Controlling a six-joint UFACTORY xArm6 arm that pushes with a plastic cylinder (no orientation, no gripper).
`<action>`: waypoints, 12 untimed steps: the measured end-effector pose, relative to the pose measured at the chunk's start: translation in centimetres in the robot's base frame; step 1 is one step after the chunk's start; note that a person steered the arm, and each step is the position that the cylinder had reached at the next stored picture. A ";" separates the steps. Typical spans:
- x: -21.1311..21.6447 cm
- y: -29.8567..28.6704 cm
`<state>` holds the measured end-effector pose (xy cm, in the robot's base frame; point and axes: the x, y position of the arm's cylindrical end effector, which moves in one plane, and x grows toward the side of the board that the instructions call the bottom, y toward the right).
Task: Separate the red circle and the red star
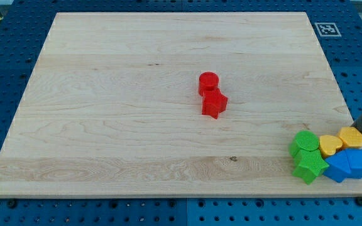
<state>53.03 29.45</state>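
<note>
While red circle (208, 82) touches red star (214, 103) — pair's axis near-vertical, my tip (355, 128) far right — no jaws.

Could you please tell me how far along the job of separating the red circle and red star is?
Nothing looks done yet: the red circle and red star sit touching near the board's middle. In hand: my tip is far off at the view's right edge, just above the yellow blocks of the corner cluster. Left: travel to the red pair and push one away.
</note>
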 end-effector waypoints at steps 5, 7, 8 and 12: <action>-7.5 -1.1; -14.1 -15.0; -14.7 -23.1; -8.2 -28.8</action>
<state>44.83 0.69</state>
